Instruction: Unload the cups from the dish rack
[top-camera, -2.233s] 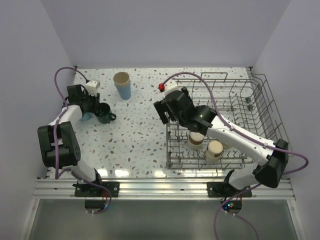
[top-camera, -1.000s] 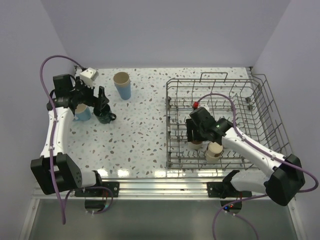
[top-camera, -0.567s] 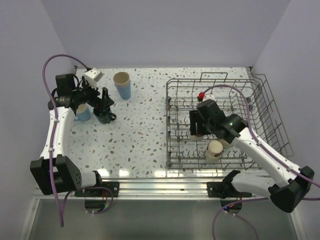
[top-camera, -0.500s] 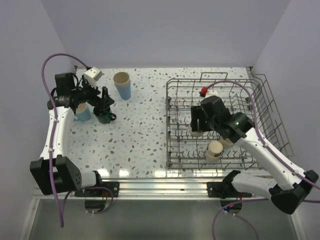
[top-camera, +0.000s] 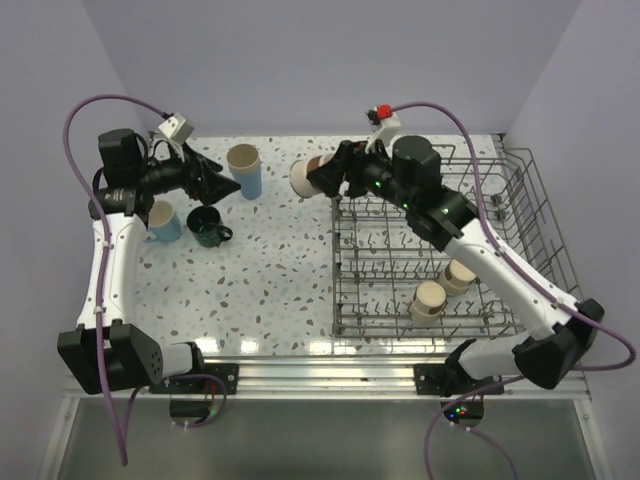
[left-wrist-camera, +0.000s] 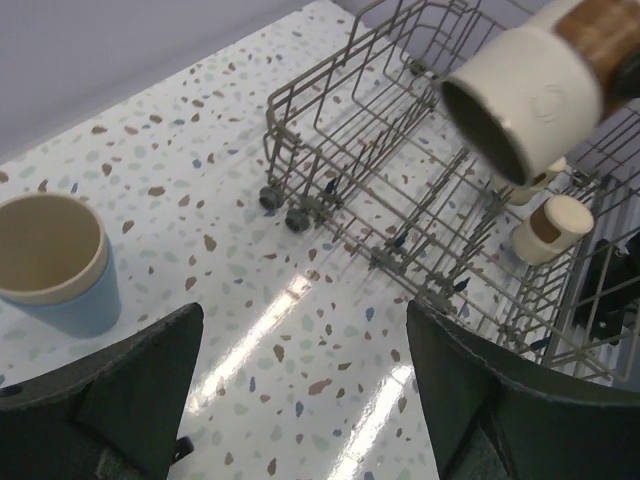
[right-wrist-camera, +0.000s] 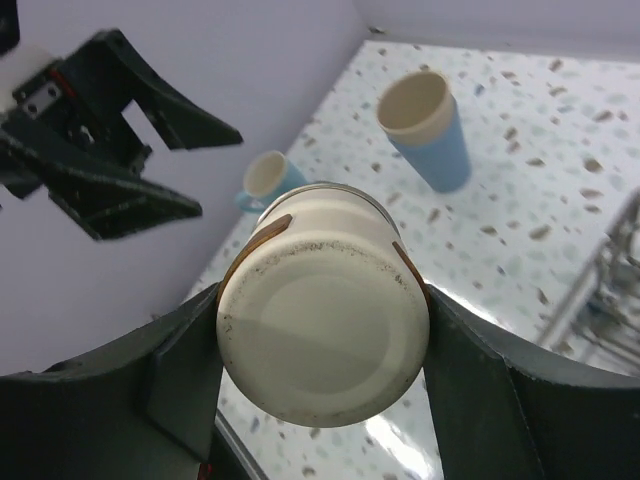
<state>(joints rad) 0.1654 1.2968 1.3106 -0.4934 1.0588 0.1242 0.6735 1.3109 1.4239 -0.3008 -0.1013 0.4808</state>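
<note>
Six cups (top-camera: 244, 170), one dish rack (top-camera: 385, 265)

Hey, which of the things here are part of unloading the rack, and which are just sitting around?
Job: dish rack; beige-and-brown cup held aloft; two beige cups inside the rack; blue tumbler, light blue mug, dark teal mug on the table.
Just there: only the speckled table and purple cables.
</note>
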